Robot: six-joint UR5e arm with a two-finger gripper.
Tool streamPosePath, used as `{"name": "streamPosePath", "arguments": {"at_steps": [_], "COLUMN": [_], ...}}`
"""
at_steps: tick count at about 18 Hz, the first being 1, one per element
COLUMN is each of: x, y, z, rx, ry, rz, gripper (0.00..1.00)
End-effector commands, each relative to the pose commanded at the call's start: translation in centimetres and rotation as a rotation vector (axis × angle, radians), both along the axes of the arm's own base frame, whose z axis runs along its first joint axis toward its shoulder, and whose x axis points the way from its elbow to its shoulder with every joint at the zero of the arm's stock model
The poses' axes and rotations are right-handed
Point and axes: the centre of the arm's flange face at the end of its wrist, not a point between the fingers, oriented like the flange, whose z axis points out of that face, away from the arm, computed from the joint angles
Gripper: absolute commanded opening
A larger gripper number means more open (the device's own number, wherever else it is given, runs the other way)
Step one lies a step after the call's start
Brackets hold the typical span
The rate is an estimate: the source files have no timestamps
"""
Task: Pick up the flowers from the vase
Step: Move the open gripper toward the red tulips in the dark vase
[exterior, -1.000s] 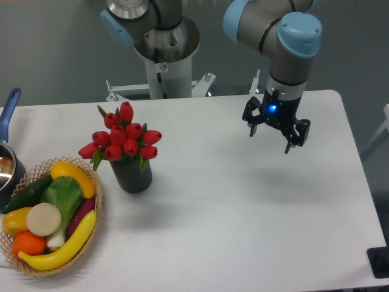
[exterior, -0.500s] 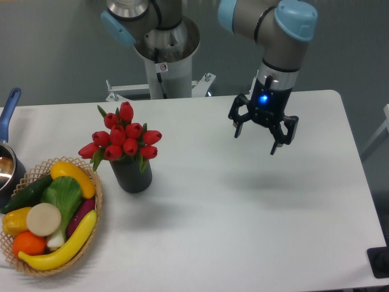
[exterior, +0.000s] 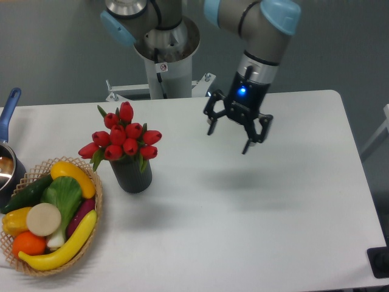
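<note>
1. Far left edge: pot (exterior: 7, 167) w/ blue handle (exterior: 10, 106), partly cut off by frame. Brownish contents visible inside.

2. Lower left: wicker basket (exterior: 94, 207) holding veg/fruit. Contents: yellow pepper-like item (exterior: 73, 175) at top, dark green cucumber (exterior: 27, 192), leafy green (exterior: 62, 196), round cream-coloured piece (exterior: 42, 219), purple item (exterior: 81, 215), orange (exterior: 28, 243), long yellow banana-shaped item (exterior: 64, 246) along the right rim. Basket touches or nearly touches the pot; cannot tell which.

3. Just right of basket: vase (exterior: 132, 174), dark cylinder, upright on table (exterior: 243, 231). The flowers (exterior: 124, 139), red tulip buds w/ green leaves, sit in the vase mouth; bunch fans out above the rim. One bud stands higher than the rest at the back.

4. Centre top: robot base column (exterior: 164, 58), metal, behind the table's far edge. Small white label (exterior: 162, 67) w/ red mark on the column; text too small to read. No other legible writing or brand marks.

5. Right of centre: gripper (exterior: 230, 137), black, fingers spread apart, nothing between them. Blue indicator lit (exterior: 241, 92) on the wrist section. Gripper hangs above the table, well apart from the flowers, to their right. Shadow (exterior: 240, 179) falls on the white surface below.

6. Far right, lower corner: dark object (exterior: 380, 263) at table edge, partly out of frame; type cannot be determined.
</note>
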Motion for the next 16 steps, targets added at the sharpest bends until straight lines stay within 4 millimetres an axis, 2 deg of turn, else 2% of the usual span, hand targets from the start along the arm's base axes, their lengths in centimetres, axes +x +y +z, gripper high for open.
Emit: {"name": "streamPosePath", "arguments": {"at_steps": [2, 5, 7, 9, 12, 16], "x": [0.7, 2.1, 3.7, 4.4, 6.1, 6.5], "y": [0.4, 0.8, 1.7, 1.7, 1.7, 2.1], "z": [-0.2, -0.5, -1.3, -1.8, -3.0, -3.0], "rx": [0.083, 0.108, 0.101, 0.109, 0.226, 0.287], "ry": [-0.052, -0.076, -0.092, -0.111, -0.216, -0.255], "rz": [-0.013, -0.031, -0.063, -0.069, -0.076, -0.084], "gripper": [1.00, 1.00, 1.00, 1.00, 1.00, 1.00]}}
